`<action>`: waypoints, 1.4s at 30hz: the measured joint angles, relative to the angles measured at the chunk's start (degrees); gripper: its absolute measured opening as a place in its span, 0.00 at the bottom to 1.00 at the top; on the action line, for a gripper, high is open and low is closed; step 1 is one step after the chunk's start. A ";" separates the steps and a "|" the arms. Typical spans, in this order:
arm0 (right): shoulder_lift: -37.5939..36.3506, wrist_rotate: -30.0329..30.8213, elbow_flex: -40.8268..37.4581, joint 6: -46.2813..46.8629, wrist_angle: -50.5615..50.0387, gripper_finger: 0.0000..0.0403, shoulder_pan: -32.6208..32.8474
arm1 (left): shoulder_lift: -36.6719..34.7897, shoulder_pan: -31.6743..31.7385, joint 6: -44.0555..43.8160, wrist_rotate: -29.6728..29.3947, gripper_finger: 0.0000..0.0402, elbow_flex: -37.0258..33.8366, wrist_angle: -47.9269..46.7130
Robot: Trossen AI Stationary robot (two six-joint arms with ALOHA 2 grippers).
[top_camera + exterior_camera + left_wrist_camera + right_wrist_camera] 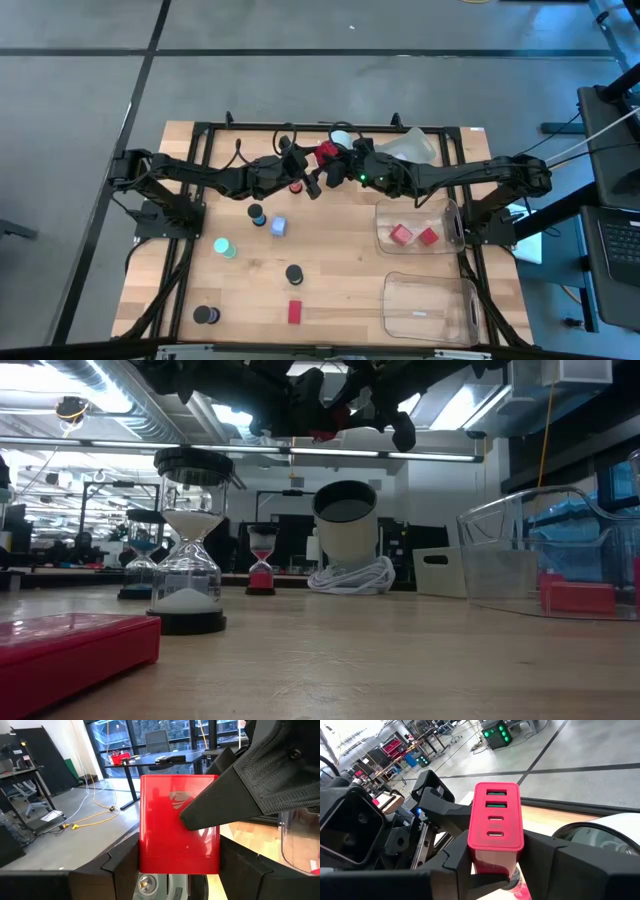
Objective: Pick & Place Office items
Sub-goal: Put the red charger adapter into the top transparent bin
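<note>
While both arms meet above the far middle of the wooden table (330, 265), I treat this as a mid-air handover of one red rectangular plastic block (327, 152) with a row of slots on its end face. In the left wrist view the left gripper (179, 865) has its fingers on either side of the block's glossy flat sides. In the right wrist view the right gripper (496, 870) is clamped on the block's lower part, slotted end uppermost. I judge both grippers to be holding it at once.

Procedure, as I would run it:
1. Confirm the right gripper's clamp is square on the flat sides, not on the rounded corners.
2. Release the left fingers fully before moving either arm; the smooth shell could twist if dragged.
3. Draw the left arm straight back, clear of the right wrist.
4. Carry the block to the clear plastic bin (455, 232) on the right, where two red blocks already lie.

Materials: the block is hard, shiny and rounded at the edges. The bins are thin, transparent and curved-walled. On the table lie black-capped hourglasses, a pale blue rectangle (278, 227), a teal round piece (224, 247) and another red block (295, 312).
</note>
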 joint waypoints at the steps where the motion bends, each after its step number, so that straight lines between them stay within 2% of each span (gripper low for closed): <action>1: 0.01 0.20 0.00 0.00 0.00 0.32 0.01 | 0.00 0.00 0.00 0.00 0.55 0.00 0.02; 7: 0.03 -0.11 0.00 -0.35 -0.04 0.31 0.04 | 0.00 -0.31 -0.04 -0.23 0.58 0.04 0.09; 17: 0.14 -1.72 0.02 -1.72 -0.28 0.31 0.15 | 0.00 -0.07 -4.07 2.38 0.75 0.22 -1.51; 23: -1.11 -0.72 0.00 -4.88 -2.36 0.31 -1.30 | -1.21 -0.97 -3.26 -0.96 0.80 0.21 -2.34; 26: -3.29 -0.33 0.01 -4.98 -8.35 0.31 -3.33 | -2.99 -1.75 -3.26 -1.13 0.80 0.24 -3.29; 30: -7.64 -3.10 -0.06 -4.55 -20.81 0.31 -5.42 | -6.03 -2.93 -5.33 -2.03 0.80 0.20 -10.17; 37: -16.20 -16.05 -0.04 -2.87 -38.41 0.31 -4.11 | -8.93 -3.19 -16.10 -0.23 0.80 0.13 -23.70; 42: -21.67 -23.29 -0.04 0.37 -49.71 0.32 0.85 | -8.72 -3.19 -20.25 0.17 0.80 0.09 -29.41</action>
